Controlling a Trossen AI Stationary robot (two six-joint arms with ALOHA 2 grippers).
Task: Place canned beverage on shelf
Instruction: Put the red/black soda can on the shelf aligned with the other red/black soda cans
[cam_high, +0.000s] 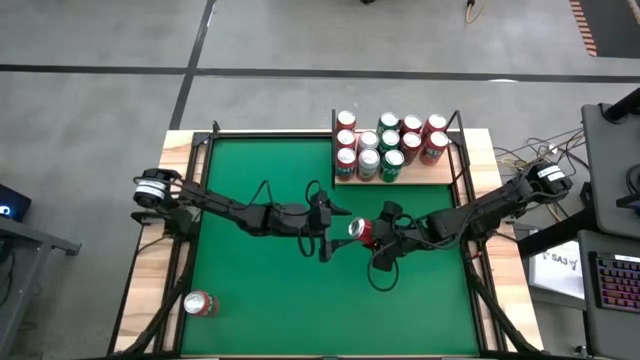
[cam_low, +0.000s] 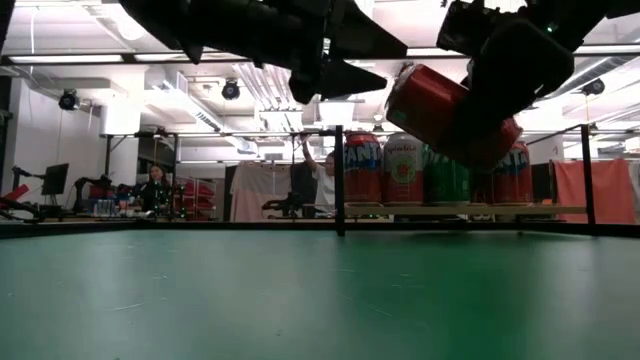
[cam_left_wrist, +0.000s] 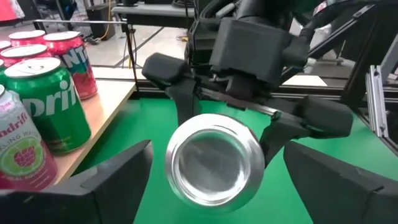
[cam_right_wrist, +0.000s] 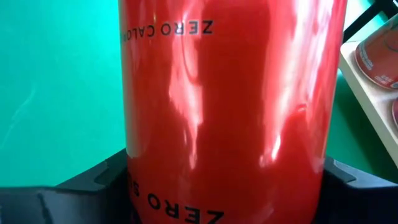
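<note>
Handover point, mid-bench, well above the green felt.

Red can: clamped in the right pincer, held off the bench and tilted, as the low view shows, with its body slanting down toward the shelf side. The right wrist view confirms both dark fingers pressed against the can's sides, "ZERO" print visible. Grip is across the body, which leaves the can's end free and exposed.

Left pincer: fingers apart, not touching the can. From the left wrist view the can's silver end faces this pincer squarely and sits between its two spread fingers with clear gaps each side. Judgement: the left pincer stands wide to take the can over from the right.

Shelf: pale board w/ black rods at the far right of the bench, already carrying a dense block of upright cans, red, green and pink-labelled. Free room appears only along its near edge, so the held can prob. must go upright into a tight slot.

Spare red can: lying on its side near the front left corner of the bench, well apart from both arms; not in play.

Risk: tilted carry means the can needs righting before set-down; neighbours could be knocked.

People are visible in the room beyond, none near the bench.
</note>
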